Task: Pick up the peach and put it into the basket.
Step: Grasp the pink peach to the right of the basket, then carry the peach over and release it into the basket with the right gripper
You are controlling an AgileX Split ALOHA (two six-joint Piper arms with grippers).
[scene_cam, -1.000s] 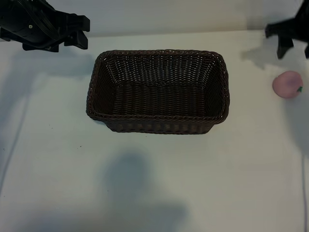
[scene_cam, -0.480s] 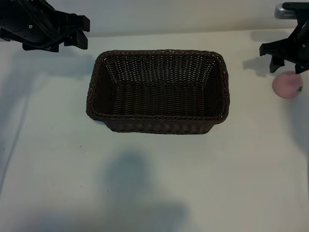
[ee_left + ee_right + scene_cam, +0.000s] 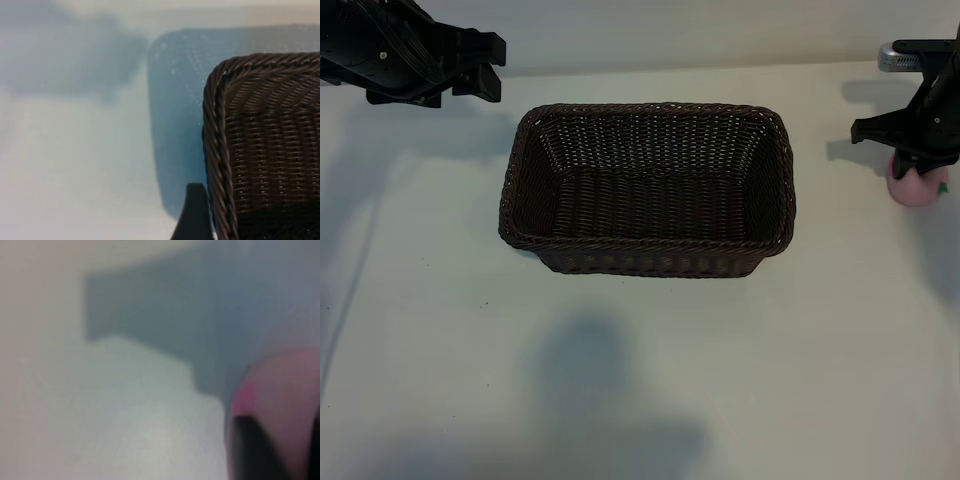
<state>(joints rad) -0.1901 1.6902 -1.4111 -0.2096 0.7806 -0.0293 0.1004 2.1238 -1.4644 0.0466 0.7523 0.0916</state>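
The pink peach (image 3: 918, 188) lies on the white table at the far right, well away from the basket (image 3: 645, 243). My right gripper (image 3: 917, 162) has come down on top of it and hides its upper part. In the right wrist view the peach (image 3: 290, 385) shows at the lower right, with my dark fingers (image 3: 250, 450) in front of it. The dark brown wicker basket stands in the middle of the table with nothing in it. My left gripper (image 3: 480, 65) hangs open at the back left, one finger (image 3: 195, 215) just outside the basket's corner (image 3: 265, 140).
White tabletop (image 3: 640, 380) stretches in front of the basket and between the basket and the peach. The picture's right edge runs close beside the peach.
My right gripper has come in from the back right, dropped onto the peach and closed on it. The peach, the basket and the left arm have stayed put.
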